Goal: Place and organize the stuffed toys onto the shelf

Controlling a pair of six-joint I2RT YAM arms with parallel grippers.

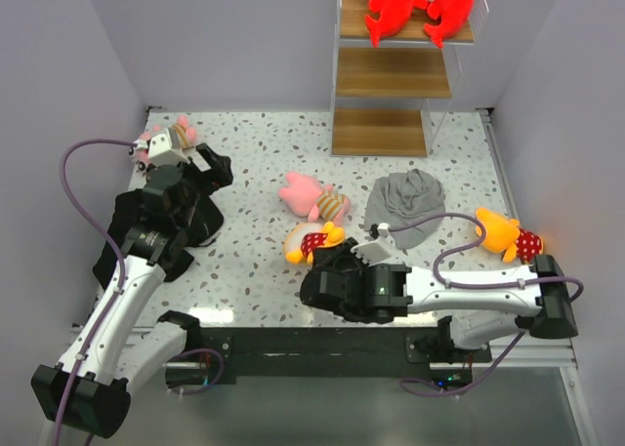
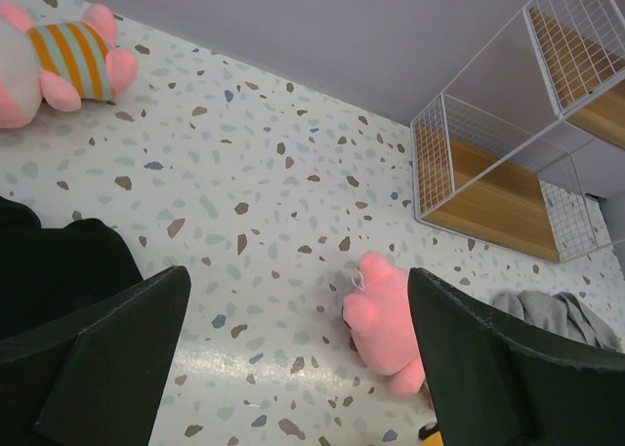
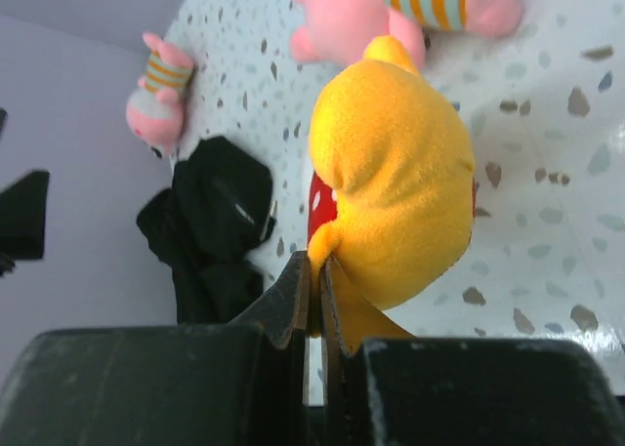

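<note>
My right gripper (image 3: pixel 314 265) is shut on a small fold of a yellow-orange stuffed toy (image 3: pixel 400 192) with a red dotted top, which hangs over the table's middle (image 1: pixel 312 241). A pink striped-shirt toy (image 1: pixel 312 197) lies just beyond it. Another pink one (image 1: pixel 166 136) sits at the far left, by my left gripper (image 1: pixel 213 168), which is open over bare table (image 2: pixel 298 280). A second yellow-orange toy (image 1: pixel 508 233) lies at the right. Two red-and-white toys (image 1: pixel 391 2) (image 1: pixel 454 2) rest on the top board of the shelf (image 1: pixel 393 73).
A grey cloth (image 1: pixel 405 202) is crumpled in front of the shelf, right of the pink toy. A black cloth (image 1: pixel 122 236) lies under the left arm. The shelf's lower two boards (image 1: pixel 379 132) carry nothing. Walls close in the table on three sides.
</note>
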